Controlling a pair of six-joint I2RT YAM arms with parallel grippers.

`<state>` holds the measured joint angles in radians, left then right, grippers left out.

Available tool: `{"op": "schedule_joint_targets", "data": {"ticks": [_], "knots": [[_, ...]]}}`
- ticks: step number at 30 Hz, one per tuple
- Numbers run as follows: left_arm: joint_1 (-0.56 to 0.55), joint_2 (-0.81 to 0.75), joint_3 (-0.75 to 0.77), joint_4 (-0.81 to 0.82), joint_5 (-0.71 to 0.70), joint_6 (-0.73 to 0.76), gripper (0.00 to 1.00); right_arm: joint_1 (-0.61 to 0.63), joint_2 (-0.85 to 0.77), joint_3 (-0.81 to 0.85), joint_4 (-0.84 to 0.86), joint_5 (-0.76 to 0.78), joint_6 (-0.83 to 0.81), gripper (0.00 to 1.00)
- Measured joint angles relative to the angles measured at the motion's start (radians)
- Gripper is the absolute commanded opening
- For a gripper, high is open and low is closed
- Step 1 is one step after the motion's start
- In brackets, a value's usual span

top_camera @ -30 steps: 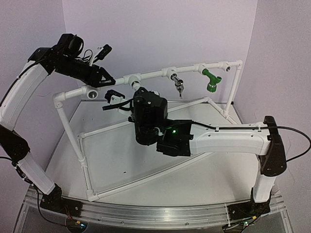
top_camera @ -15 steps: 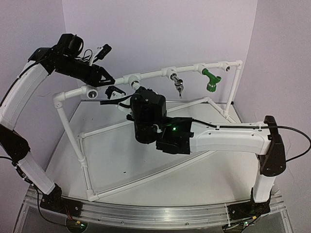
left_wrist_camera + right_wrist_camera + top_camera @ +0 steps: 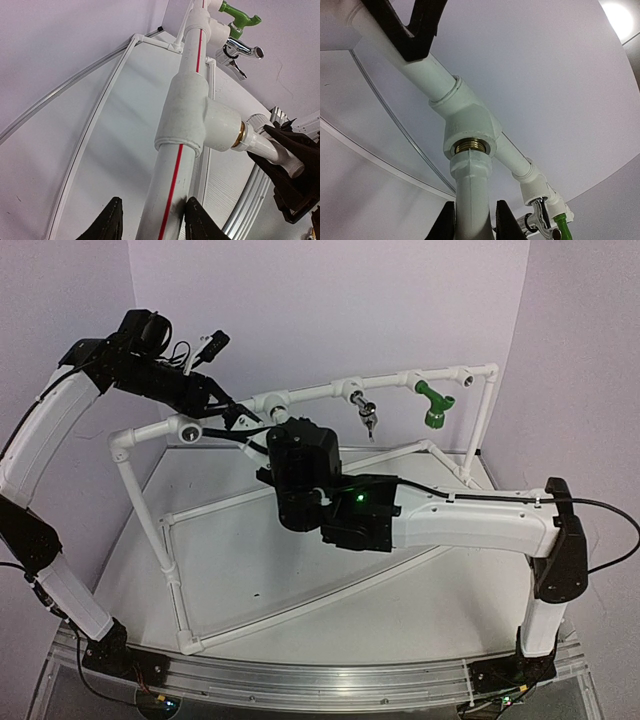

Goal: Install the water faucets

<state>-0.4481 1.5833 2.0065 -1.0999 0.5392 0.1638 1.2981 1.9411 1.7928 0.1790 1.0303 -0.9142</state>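
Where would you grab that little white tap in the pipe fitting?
Probably the white tap by its barrel, approached from the spout end in line with the socket fitting, as the right end effector does: fingers either side, leaving the thread free to turn.

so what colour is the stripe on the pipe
Red; the stripe shows best in left wrist view.

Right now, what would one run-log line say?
right pincer: shut on white faucet, threaded end at tee socket | left pincer: astride top pipe | green faucet, chrome faucet: mounted
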Motion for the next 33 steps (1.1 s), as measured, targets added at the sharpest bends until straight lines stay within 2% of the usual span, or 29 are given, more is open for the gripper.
{"op": "schedule_joint_targets", "data": {"ticks": [18,33], "knots": [[0.010,0.000,-0.012,0.029,0.008,0.034,0.37,-0.021,-0.005,0.020,-0.059,-0.070,0.280,0.00],[0.012,0.000,-0.013,0.055,0.006,0.041,0.35,-0.053,-0.052,0.017,-0.145,-0.230,0.483,0.00]]}}
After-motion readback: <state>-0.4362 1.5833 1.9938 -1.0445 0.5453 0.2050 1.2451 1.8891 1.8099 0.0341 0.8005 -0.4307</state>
